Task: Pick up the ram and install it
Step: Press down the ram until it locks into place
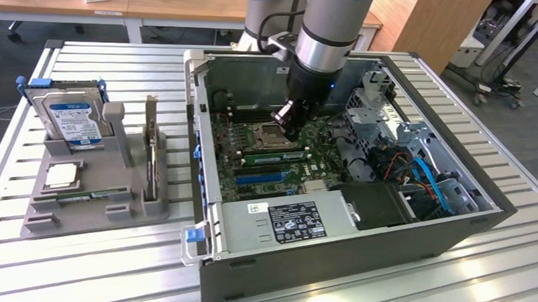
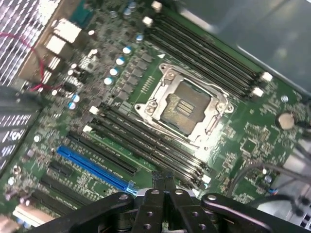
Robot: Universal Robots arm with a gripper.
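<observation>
The end effector [image 2: 164, 180] hangs closed and empty just above the motherboard [image 1: 278, 148] inside the open computer case [image 1: 337, 261], its fingertips [image 2: 158, 178] pressed together beside the CPU socket [image 2: 184, 108] and over the memory slots [image 2: 146, 143]. A ram [image 1: 271, 153] stick sits on the motherboard beside the socket; farther off, beside the case on the bench [image 1: 86, 252], another ram stick [image 1: 87, 197] lies in the grey holder [image 1: 97, 209] with the hard drive [image 1: 73, 121]

One ram [image 1: 271, 154] (one gripper [image 2: 163, 177])
</observation>
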